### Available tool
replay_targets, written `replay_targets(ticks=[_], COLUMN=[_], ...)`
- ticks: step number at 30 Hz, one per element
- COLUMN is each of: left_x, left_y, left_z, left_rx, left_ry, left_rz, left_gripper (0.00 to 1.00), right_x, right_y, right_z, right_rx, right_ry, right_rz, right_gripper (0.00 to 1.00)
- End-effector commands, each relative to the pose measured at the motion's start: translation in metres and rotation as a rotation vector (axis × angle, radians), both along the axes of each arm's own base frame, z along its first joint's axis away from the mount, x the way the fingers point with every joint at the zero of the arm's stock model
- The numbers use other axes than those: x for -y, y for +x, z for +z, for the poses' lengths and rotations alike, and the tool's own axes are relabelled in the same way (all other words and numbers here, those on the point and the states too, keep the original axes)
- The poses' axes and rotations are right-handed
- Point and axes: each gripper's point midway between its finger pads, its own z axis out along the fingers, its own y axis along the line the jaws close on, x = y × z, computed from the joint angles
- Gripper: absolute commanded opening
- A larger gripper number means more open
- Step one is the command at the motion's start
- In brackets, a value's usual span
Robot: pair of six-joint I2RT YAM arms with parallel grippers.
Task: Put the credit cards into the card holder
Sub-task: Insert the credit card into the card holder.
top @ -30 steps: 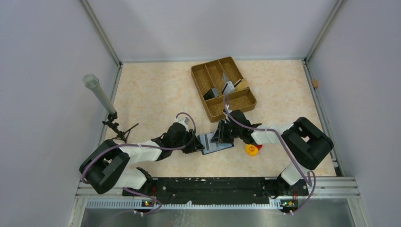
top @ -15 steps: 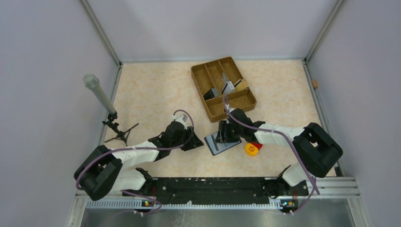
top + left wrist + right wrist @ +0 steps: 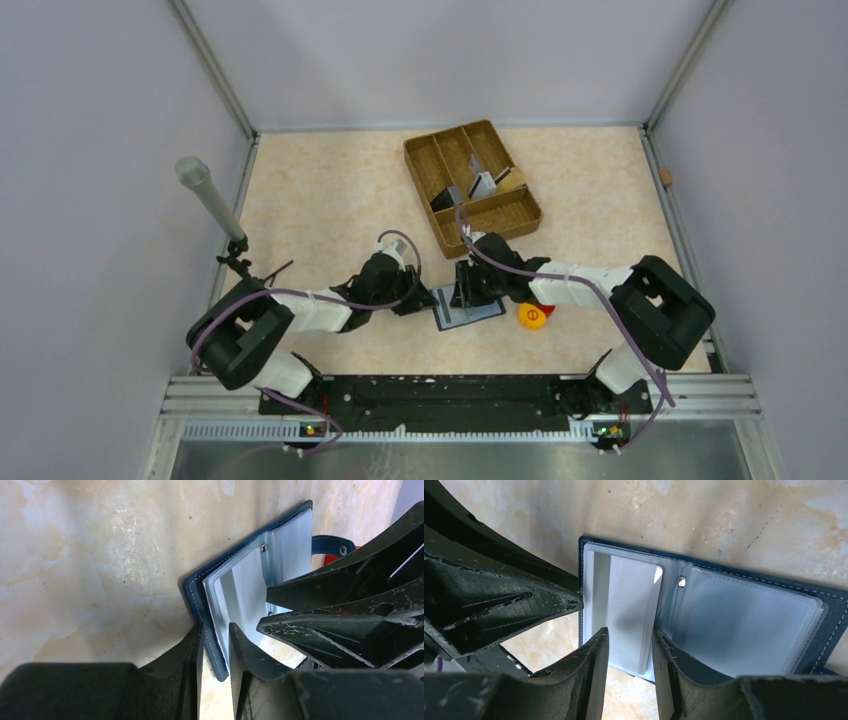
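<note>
The card holder [image 3: 470, 312] lies open on the table, navy outside and pale blue-grey inside [image 3: 744, 625]. My left gripper [image 3: 215, 627] is slightly open at its left edge [image 3: 212, 645], one finger on the navy cover and the other on the inner sleeves. My right gripper [image 3: 630, 632] stands open just above the holder's left half, straddling a grey credit card [image 3: 631, 600] that lies partly in a sleeve there. The two grippers almost meet over the holder [image 3: 428, 299] [image 3: 468, 292]. More credit cards [image 3: 482, 184] stand in the brown tray.
The brown divided tray [image 3: 412, 160] sits just behind the holder. A yellow and red round piece [image 3: 533, 316] lies right of the holder, under my right arm. A microphone on a small tripod [image 3: 210, 200] stands at the left. Walls close in the table.
My left gripper drew back to the left half a second ago and has returned to the holder's left edge, closing on it. The right gripper stayed over the holder, which shifted slightly.
</note>
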Motion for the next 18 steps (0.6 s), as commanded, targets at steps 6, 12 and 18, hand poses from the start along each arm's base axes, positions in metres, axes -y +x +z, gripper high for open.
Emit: replay_targets(ticks=[6,12,18], left_x=[0.002,-0.028,-0.062], left_y=[0.009,0.017,0.029], left_z=[0.016,0.042,0.092], left_rx=[0.073,0.148,0.242], left_ry=[-0.007,0.11,0.21], left_rz=[0.005,0.037,0.044], left_gripper=[0.32,0.72,0.99], right_x=[-0.025,0.013,0.034], right_y=[0.015,0.044,0.076], right_z=[0.037,0.093,0.15], right_rx=[0.141,0.364,0.611], right_ry=[0.035,-0.064,-0.16], right_rz=[0.065,-0.062,-0.083], right_gripper=[0.41,0.65,0.84])
